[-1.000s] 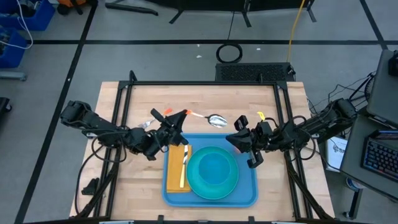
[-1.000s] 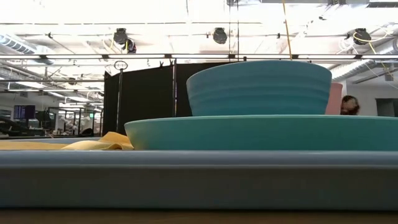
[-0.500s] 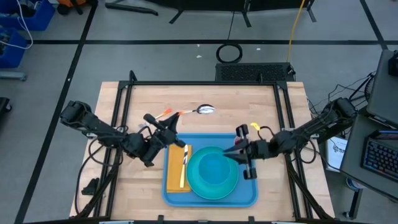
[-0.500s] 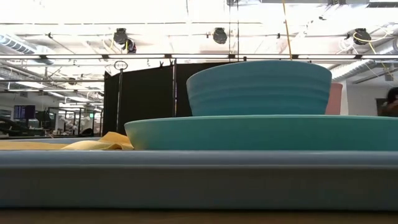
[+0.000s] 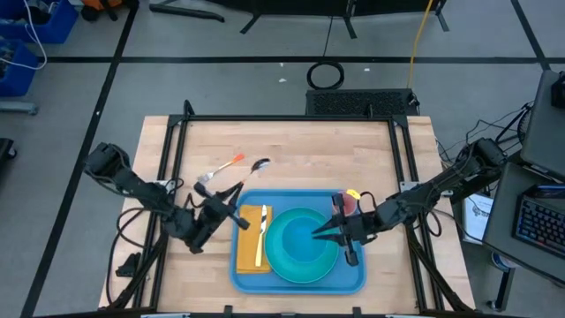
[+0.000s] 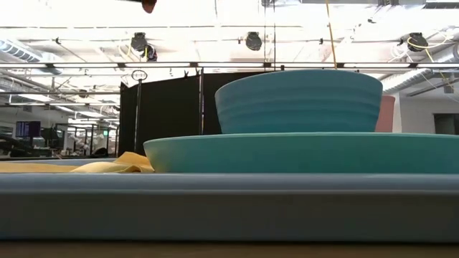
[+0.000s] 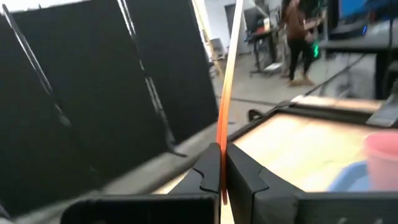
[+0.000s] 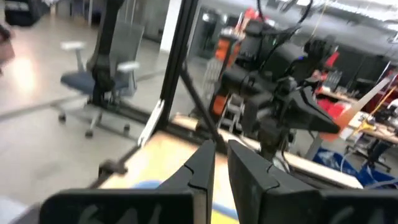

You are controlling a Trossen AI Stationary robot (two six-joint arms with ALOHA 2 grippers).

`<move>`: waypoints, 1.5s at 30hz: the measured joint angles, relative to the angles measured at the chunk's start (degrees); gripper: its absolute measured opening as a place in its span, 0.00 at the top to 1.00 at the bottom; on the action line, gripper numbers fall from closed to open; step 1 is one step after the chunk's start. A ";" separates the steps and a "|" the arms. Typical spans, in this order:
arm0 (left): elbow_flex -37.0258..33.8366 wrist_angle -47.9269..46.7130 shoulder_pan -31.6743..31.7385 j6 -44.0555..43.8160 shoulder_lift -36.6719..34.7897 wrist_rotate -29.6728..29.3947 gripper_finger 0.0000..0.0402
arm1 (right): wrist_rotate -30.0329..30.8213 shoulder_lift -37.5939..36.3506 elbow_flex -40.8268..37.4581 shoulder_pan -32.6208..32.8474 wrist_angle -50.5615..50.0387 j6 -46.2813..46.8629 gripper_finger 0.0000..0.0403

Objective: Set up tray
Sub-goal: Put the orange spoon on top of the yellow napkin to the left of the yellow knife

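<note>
Wood-topped table (image 5: 291, 146) inside a black frame, on a grey floor crossed by dark tape lines. Low view looks into a workshop: black partition screens, ceiling lights, overhead rails.

Tray (image 5: 357, 274), blue, sits at the near middle of the table, flat. Its long axis runs left to right across the table, parallel to the near edge; short sides face the two arms. In the low view its near rim (image 6: 215, 204) fills the width of the frame.

On the tray: yellow napkin (image 5: 249, 256) at the left end with a knife (image 5: 261, 237) lying on it, handle toward the near edge. Teal plate (image 5: 305, 265) takes the centre and right, a teal bowl (image 5: 305, 238) on it. Pink cup (image 5: 352, 202) near the tray's far right corner.

Left gripper (image 5: 231, 205) just beside the tray's left far corner, fingers (image 7: 211, 171) pinched on a spoon (image 5: 247, 168). The spoon's bowl end points toward the far side, over bare wood; its orange handle shows between the fingers in the left wrist view.

Right gripper (image 5: 328, 231) over the plate's right side, pointing left. Fingers (image 8: 202, 165) stand narrow, a slim gap, nothing between them.

A person stands far back in the left wrist view.
</note>
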 joint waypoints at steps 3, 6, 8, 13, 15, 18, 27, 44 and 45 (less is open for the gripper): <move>-2.65 0.01 -1.59 -9.82 -0.12 2.56 0.99 | 0.13 0.00 0.00 -0.02 -2.14 -0.02 0.92; -5.75 -0.09 -2.89 -22.48 -0.13 6.16 0.99 | 0.15 0.00 0.00 -0.02 -4.33 -0.04 0.92; -7.71 -0.12 -3.21 -30.69 -0.22 11.28 0.99 | 0.15 0.00 0.00 -0.02 -5.42 -0.28 0.92; -12.62 -1.34 -3.59 -52.91 -0.48 18.93 0.99 | 0.24 0.00 0.00 -0.20 -7.28 -1.84 0.92; -14.43 -2.43 -3.58 -62.66 -0.48 21.10 0.99 | 0.24 0.00 0.00 -0.34 -7.28 -2.84 0.92; -16.17 -4.67 -3.98 -74.77 -0.48 25.97 0.99 | 0.24 0.00 0.00 -0.46 -7.69 -3.62 0.92; -16.43 -12.00 -7.96 -91.85 -0.42 28.52 0.99 | 0.22 0.00 0.00 -0.44 -8.20 -4.46 0.92; -14.35 -16.38 -14.90 -114.50 7.05 26.45 0.99 | 0.20 0.00 0.00 -0.53 -6.89 -7.72 0.92; -13.85 -16.37 -14.86 -115.38 8.20 26.52 0.99 | 0.20 0.00 0.00 -0.55 -6.72 -7.74 0.92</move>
